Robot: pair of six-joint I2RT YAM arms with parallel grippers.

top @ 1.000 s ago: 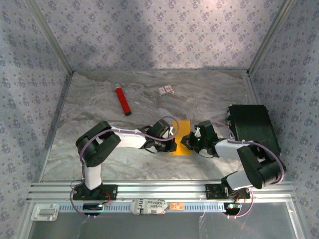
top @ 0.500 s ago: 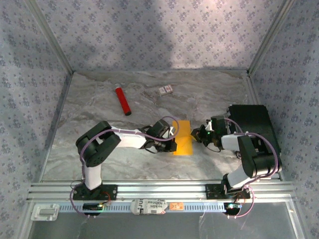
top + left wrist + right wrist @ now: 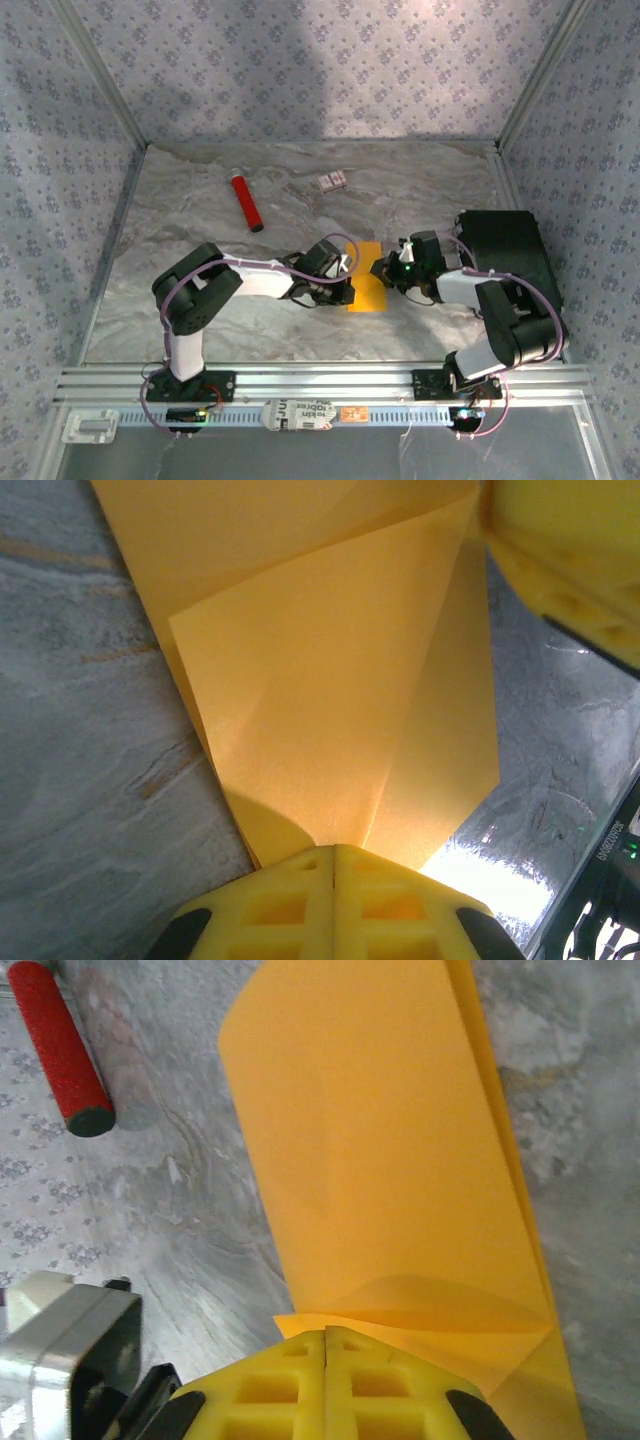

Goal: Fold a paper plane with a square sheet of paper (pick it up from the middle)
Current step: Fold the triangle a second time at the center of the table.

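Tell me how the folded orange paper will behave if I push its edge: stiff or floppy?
Probably floppy: the paper bows up in a soft curl at the shut right gripper. Likely very light, so a push may buckle it before it slides. Its overlapped folded layers, clear beside the left gripper, should stiffen it somewhat along the creases.
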